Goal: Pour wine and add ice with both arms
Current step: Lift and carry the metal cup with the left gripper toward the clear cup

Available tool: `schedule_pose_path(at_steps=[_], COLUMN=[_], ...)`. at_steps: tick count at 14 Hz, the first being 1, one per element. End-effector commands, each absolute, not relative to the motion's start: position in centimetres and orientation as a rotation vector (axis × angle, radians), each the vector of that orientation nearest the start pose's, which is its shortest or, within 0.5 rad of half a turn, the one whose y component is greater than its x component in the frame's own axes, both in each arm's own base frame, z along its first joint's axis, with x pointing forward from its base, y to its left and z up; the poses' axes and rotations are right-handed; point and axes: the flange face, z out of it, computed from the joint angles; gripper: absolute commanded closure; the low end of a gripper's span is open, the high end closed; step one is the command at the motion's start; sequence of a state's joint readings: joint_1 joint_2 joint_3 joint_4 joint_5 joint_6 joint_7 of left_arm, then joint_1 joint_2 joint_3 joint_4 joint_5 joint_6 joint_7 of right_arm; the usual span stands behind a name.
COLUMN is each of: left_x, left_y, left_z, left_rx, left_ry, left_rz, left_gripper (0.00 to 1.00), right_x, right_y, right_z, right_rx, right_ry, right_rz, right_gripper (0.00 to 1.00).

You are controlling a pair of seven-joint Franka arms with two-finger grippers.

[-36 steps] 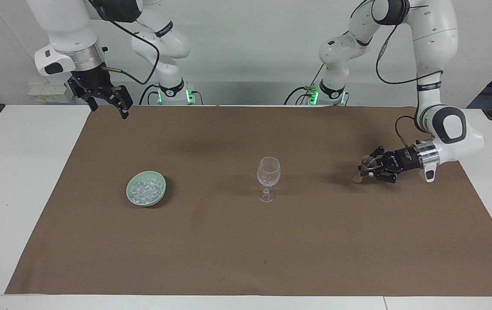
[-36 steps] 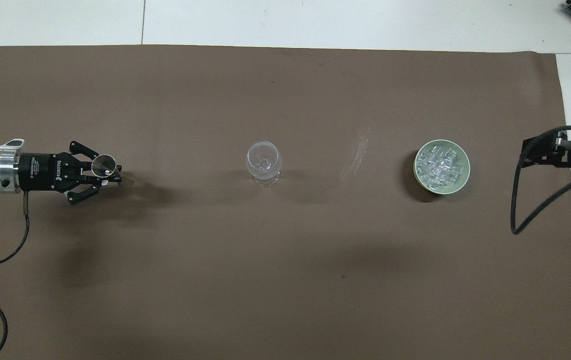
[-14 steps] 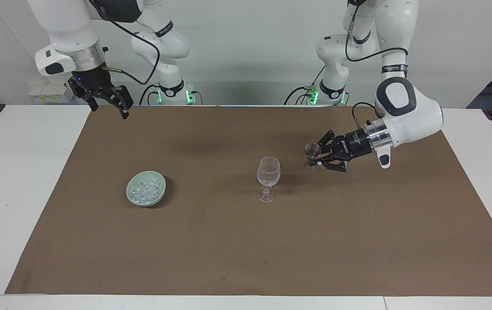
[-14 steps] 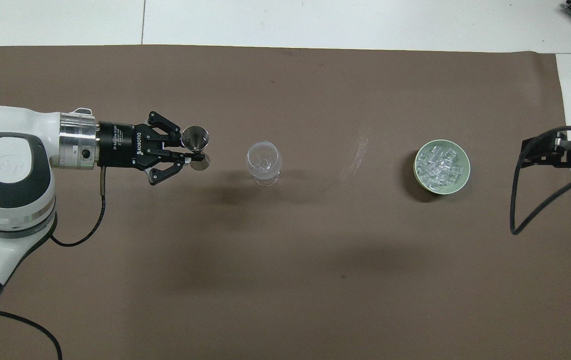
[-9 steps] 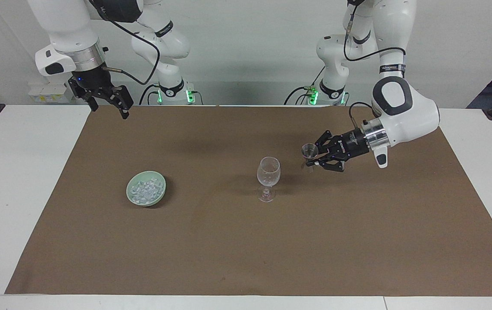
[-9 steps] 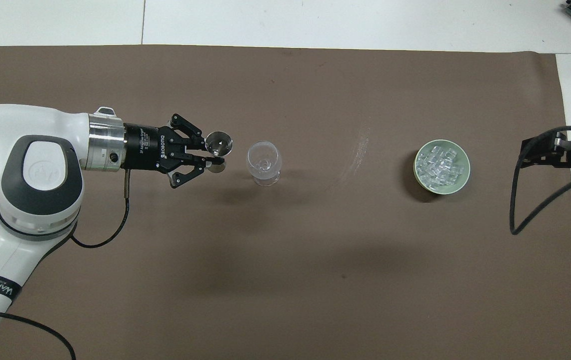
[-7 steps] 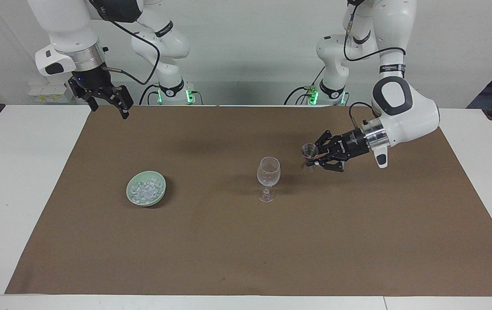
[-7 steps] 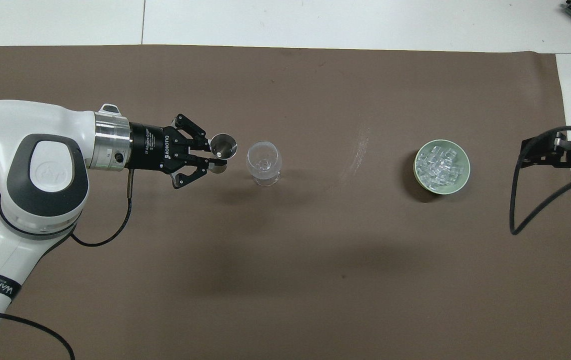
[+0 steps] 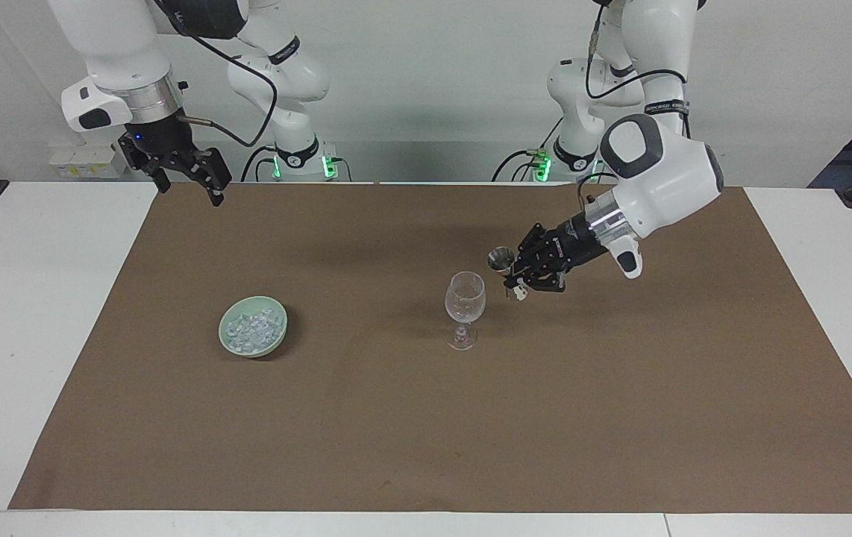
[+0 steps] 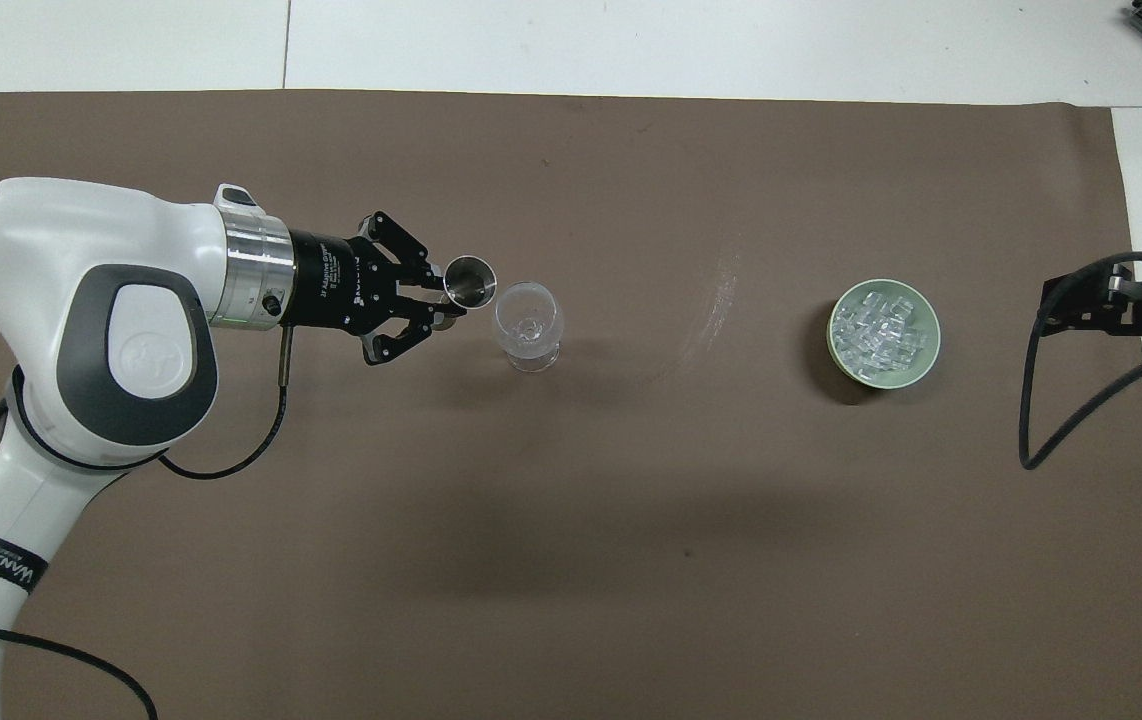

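A clear stemmed glass (image 9: 465,297) (image 10: 528,318) stands upright mid-mat. My left gripper (image 9: 513,277) (image 10: 446,305) hangs just beside its rim, toward the left arm's end, shut on a small metal jigger (image 9: 500,259) (image 10: 471,279) held mouth up and level with the rim. The wine is hidden; I cannot make out what the jigger holds. The ice (image 9: 251,328) (image 10: 881,330) lies heaped in a pale green bowl (image 9: 258,352) (image 10: 931,350) toward the right arm's end. My right gripper (image 9: 189,192) (image 10: 1056,310) waits open and empty, raised over the mat's right edge.
A brown mat (image 9: 426,432) (image 10: 571,560) covers most of the white table (image 9: 30,313). A black cable (image 10: 1041,420) loops down from the right wrist over the mat's edge.
The left arm has carried the jigger across the mat from its own end up to the glass, lifting it to rim height. The right arm, glass and bowl have not moved.
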State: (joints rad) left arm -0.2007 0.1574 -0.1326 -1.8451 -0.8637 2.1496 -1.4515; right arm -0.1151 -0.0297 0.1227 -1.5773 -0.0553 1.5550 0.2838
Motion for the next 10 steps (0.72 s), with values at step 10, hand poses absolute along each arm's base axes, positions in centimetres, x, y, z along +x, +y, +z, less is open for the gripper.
schedule_pose_path(at_steps=[10], left_x=[58.5], left_y=[-25.2], left_z=[47.3], left_rx=[1.835], left_ry=[1.718], left_rz=[-0.431], left_gripper=[1.00], right_x=[54.1], right_y=[-0.3], right_z=[63.7], right_rx=[-3.161], right_ry=[0.398], right_rz=[-0.043], right_gripper=[0.00])
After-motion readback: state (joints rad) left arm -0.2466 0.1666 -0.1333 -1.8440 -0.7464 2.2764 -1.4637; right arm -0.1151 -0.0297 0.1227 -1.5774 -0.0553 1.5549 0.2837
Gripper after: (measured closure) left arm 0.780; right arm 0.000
